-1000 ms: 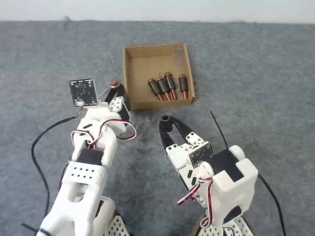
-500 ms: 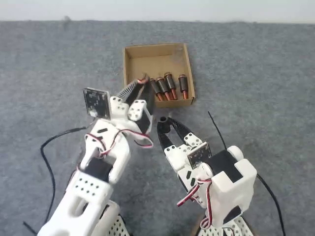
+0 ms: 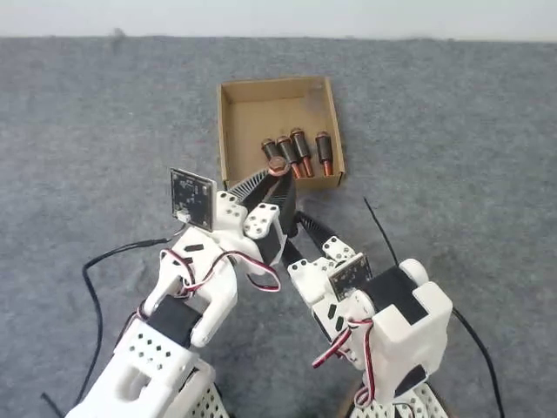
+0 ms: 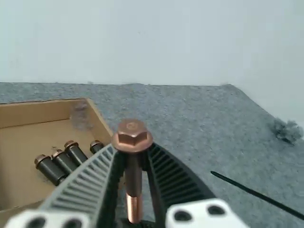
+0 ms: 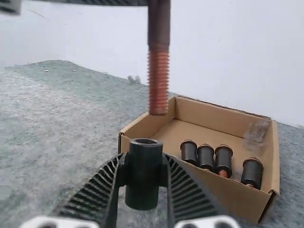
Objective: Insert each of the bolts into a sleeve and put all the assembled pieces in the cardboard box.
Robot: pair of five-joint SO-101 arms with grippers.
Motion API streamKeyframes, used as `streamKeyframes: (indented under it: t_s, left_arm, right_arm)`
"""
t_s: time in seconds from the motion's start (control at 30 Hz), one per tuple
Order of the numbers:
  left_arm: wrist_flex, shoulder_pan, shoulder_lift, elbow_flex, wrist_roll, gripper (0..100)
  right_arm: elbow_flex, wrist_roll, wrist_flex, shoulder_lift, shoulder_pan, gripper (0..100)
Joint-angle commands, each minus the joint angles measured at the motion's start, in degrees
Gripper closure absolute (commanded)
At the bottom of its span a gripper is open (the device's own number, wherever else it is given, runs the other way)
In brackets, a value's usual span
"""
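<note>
I read left claw [image 4: 133, 155] clamped on an upright bolt [image 4: 132, 137], poised above the sleeve [image 5: 143, 186] gripped in right claw [image 5: 144, 166]; beyond both, cardboard box [image 3: 228, 122] holds four assembled pieces [image 3: 297, 153].

— What lies on the grey carpet [image 3: 452, 113]?
— One thin black strip [image 3: 381, 228] lies flat on it, and a small grey tuft [image 4: 285, 130] sits near its edge. A white wall [image 3: 278, 17] stands behind the carpet.

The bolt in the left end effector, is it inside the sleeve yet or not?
Out. In the right wrist view the bolt hangs, threads down, above the open-topped sleeve, a clear gap between them.
</note>
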Motion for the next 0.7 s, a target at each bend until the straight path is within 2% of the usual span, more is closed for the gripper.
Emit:
streamKeyframes:
  t_s: [0.0, 0.4, 0.57, 0.67]
  left_arm:
    - [-0.3, 0.4, -2.0, 0.3, -2.7, 99]
    - [-0.4, -2.3, -2.3, 2.9, -2.8, 99]
    - [-6.1, -2.4, -1.8, 4.9, -2.8, 99]
    - [-6.9, -2.4, -1.8, 5.6, -2.8, 99]
  right_arm:
    - [1.6, 0.5, -1.7, -3.0, -0.3, 99.1]
    - [1.7, 0.5, -1.8, -3.5, -0.1, 99.1]
    - [1.7, 0.5, -1.8, -3.5, -0.1, 99.1]
    - [1.7, 0.5, -1.8, -3.5, -0.1, 99.1]
